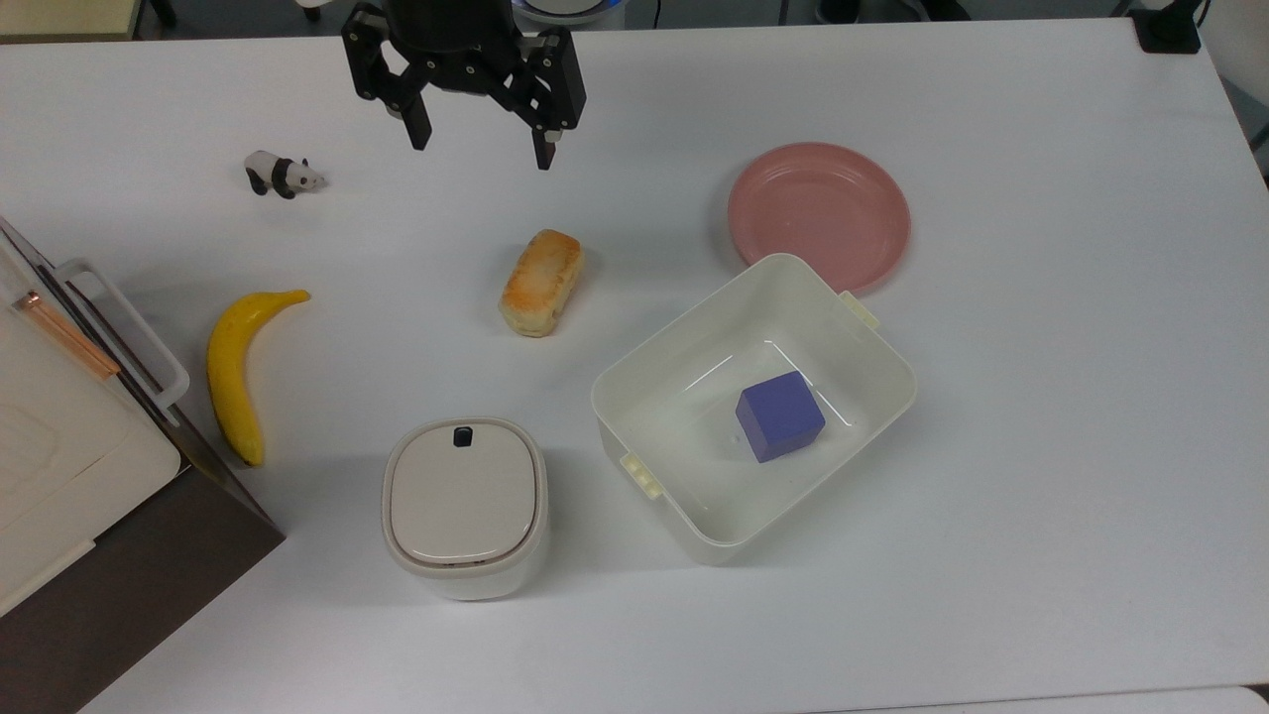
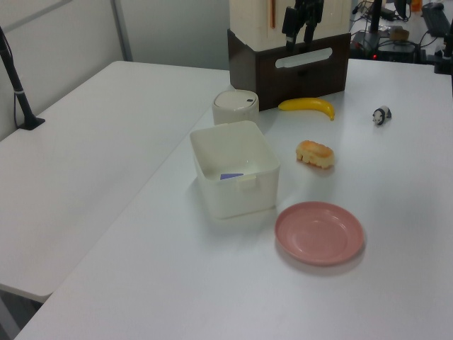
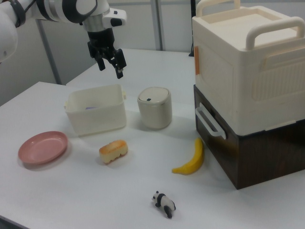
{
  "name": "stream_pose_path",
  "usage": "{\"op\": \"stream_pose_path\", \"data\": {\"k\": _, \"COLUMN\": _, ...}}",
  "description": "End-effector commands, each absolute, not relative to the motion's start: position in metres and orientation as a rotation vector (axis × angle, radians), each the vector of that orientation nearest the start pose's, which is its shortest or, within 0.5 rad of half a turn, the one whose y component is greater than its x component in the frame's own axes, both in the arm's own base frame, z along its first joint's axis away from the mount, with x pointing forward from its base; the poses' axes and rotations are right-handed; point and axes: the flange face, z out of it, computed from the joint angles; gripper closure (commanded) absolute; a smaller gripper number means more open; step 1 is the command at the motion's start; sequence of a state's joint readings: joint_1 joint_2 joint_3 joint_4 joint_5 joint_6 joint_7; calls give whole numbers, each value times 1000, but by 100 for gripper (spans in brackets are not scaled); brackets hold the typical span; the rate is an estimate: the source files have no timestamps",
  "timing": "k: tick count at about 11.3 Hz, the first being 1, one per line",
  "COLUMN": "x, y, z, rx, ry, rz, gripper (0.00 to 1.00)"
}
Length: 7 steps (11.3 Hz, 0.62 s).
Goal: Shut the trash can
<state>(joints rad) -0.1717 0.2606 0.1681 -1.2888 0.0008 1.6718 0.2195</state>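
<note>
Bin (image 1: 464, 506): top view — lid flat, button (image 1: 462, 435) visible; sits between banana (image 1: 238, 372) and tub (image 1: 750, 402). Gripper (image 1: 478, 147): fingers spread, empty, above table far edge.
Left view — bin (image 2: 236, 108) beside brown box (image 2: 297, 67).
Right view — gripper (image 3: 110, 67) apparently hangs over tub (image 3: 96, 109).

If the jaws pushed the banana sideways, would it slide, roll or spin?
The banana lies flat on its curved side on the smooth white table, so it would probably slide and pivot rather than roll. Its glossy, even yellow skin suggests a stiff, light plastic replica, likely slippery to grasp. A push near one tip would probably spin it.
</note>
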Motion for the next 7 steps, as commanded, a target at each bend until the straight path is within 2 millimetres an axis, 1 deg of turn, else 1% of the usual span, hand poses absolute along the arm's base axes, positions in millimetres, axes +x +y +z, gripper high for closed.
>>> {"op": "stream_pose_path", "data": {"k": 1, "x": 637, "y": -11, "z": 613, "rx": -3050, "ry": 383, "rz": -150, "gripper": 0}}
{"op": "stream_pose_path", "data": {"k": 2, "x": 637, "y": -9, "z": 612, "rx": -3062, "ry": 339, "rz": -140, "gripper": 0}}
{"op": "stream_pose_path", "data": {"k": 4, "x": 634, "y": -9, "z": 610, "rx": -3081, "ry": 162, "rz": -110, "gripper": 0}}
{"op": "stream_pose_path", "data": {"k": 7, "x": 634, "y": -9, "z": 610, "rx": -3082, "ry": 147, "rz": -103, "gripper": 0}}
